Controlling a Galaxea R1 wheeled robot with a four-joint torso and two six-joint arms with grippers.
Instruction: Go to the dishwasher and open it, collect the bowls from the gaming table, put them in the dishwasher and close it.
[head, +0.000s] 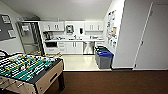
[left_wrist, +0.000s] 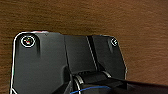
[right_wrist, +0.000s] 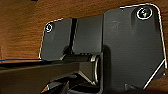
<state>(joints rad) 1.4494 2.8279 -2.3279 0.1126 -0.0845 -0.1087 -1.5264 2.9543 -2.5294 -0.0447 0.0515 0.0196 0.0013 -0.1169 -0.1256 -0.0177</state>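
Brown carpet (head: 112, 82) covers the floor nearest us in the head view, giving way to a pale glossy floor (head: 77, 62) that leads into a kitchenette at the far end of the room. Against the back wall there we see the brushed-steel front of the built-in dishwasher (head: 88, 47), shut, set under the white counter (head: 75, 40) between the white cupboard doors (head: 74, 47) and a small white cabinet on its right. White wall cupboards (head: 53, 26) hang above the counter. A grey bin with a blue lid (head: 105, 59) stands on the pale floor just in front and to the right of the dishwasher, beside a white wall hung with papers (head: 111, 27). At the lower left of this view stands a table-football table with a green field and pale wooden sides (head: 30, 70), its rods crossing the pitch. A white door (head: 153, 37) is on the far right.

From the left wrist view we see the robot's own dark plate above the same brown carpet (left_wrist: 100, 17), with a thin blue cable (left_wrist: 90, 88) at the edge. We cannot tell how the left jaws stand.

From the right wrist view we again see the dark plate and jointed bar over brown carpet (right_wrist: 22, 20), and a blue cable (right_wrist: 20, 59) running along the bar. We cannot tell the state of the right jaws either.
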